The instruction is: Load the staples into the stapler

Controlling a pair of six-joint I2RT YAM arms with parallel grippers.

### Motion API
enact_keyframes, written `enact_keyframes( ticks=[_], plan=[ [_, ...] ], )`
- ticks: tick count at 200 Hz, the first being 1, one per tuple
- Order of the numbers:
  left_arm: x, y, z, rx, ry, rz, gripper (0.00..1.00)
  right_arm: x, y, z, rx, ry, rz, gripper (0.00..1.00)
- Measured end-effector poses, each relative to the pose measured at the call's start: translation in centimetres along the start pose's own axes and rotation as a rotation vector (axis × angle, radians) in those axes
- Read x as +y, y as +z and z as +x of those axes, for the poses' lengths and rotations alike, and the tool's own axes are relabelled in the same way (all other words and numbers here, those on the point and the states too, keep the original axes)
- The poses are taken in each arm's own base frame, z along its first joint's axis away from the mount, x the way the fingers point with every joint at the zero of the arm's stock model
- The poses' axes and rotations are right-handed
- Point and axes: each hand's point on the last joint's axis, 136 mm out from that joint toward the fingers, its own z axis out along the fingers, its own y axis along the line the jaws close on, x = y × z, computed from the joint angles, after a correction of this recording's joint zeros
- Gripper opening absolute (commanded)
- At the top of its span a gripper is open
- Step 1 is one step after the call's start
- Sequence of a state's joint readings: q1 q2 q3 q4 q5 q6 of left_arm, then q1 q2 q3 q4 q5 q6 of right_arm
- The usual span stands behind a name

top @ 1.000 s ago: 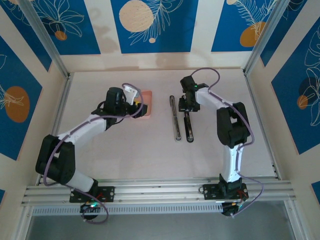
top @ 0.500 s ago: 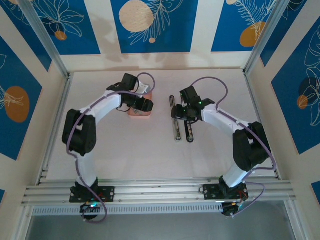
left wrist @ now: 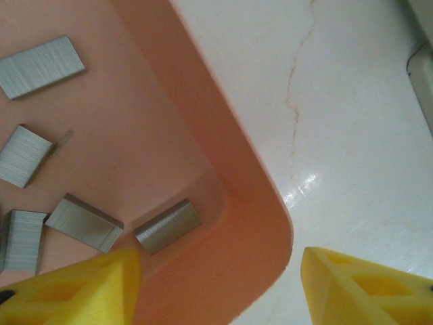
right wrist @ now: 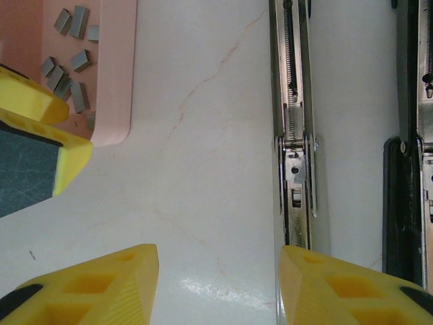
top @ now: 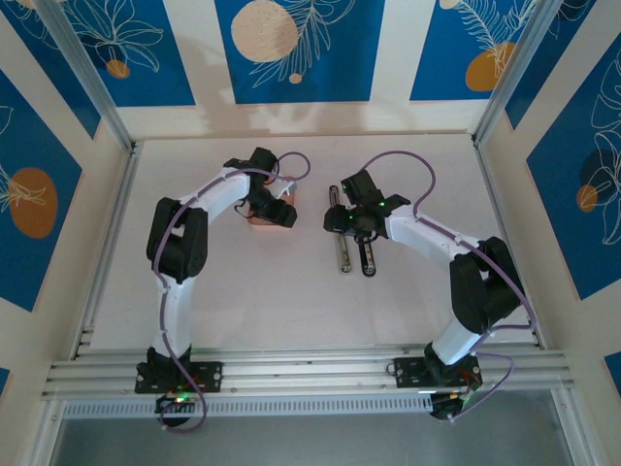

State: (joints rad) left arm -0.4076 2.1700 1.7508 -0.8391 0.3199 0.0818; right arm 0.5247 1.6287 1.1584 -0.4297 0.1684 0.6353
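**Surface:** table, white w/ faint brownish marble veins, glossy, glare patches in both wrist views. An alu rail runs along the near edge, w/ both arm bases on it.

**Room:** wall panels are blue w/ white leaf line-drawings & pale orange discs, cream strips btwn them. Slanted metal posts stand at the rear corners.

**Task item:** staples. Short grey metallic strips w/ finely ribbed tops and flat sides. Five show in the L wrist view, loose & at odd angles on the floor of the tray. One strip lies close to the corner wall. The R wrist view shows a further scatter in the same tray.

**Tray:** salmon-pink, rounded corner, sloping walls. Sits on the table left of the staplers, apart from them.

**Staplers**: two long narrow staplers lying side by side near table centre.
- Silver one, w/ a spring showing in its channel.
- Black one, w/ its own silver rail & spring, just beside the first.

**L gripper**: yellow fingertips, jaws parted fairly wide, straddling the tray corner. One tip is over the tray floor beside a strip, the other over bare table. Nothing held.

**R gripper**: jaws parted, bare table btwn them. One tip overlaps the silver stapler in its wrist view; contact cannot be told. Nothing held.
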Motion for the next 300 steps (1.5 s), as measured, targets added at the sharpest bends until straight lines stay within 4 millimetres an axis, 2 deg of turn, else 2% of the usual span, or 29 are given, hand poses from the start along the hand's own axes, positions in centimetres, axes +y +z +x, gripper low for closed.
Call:
enact_keyframes(
  ticks=[41,87,134,200,229,247,263,281,300],
  plan=[
    [-0.7,0.2,0.9,0.038,0.004,0.016,0.63,0.0,0.0,0.0,-0.002,-0.001,0.002,0.50],
    [-2.9,1.2,1.9,0.075,0.027,0.064,0.62,-0.2,-0.1,-0.2,-0.008,0.010,0.006,0.50],
    [-6.2,2.3,4.5,0.135,0.054,0.131,0.61,-0.9,-1.2,-1.0,-0.038,0.054,0.005,0.49],
    [-11.7,1.4,6.3,0.122,0.092,0.238,0.60,-1.3,-2.0,-1.1,-0.042,0.065,0.012,0.49],
    [-12.8,0.0,6.2,0.076,0.090,0.261,0.61,-1.3,-2.1,-0.8,-0.031,0.060,0.017,0.49],
    [-13.1,-1.8,5.2,0.007,0.088,0.258,0.60,-1.1,-2.3,-0.5,-0.016,0.046,0.022,0.49],
    [-13.1,-3.7,4.4,-0.066,0.078,0.251,0.59,-0.2,-3.0,-0.9,-0.016,0.017,0.012,0.48],
    [-12.1,-6.1,3.7,-0.159,0.032,0.236,0.56,1.8,-3.5,-1.8,-0.026,-0.036,-0.014,0.49],
    [-9.8,-8.2,3.4,-0.253,-0.053,0.207,0.52,3.9,-3.4,-2.4,-0.024,-0.106,-0.034,0.49]
  ],
)
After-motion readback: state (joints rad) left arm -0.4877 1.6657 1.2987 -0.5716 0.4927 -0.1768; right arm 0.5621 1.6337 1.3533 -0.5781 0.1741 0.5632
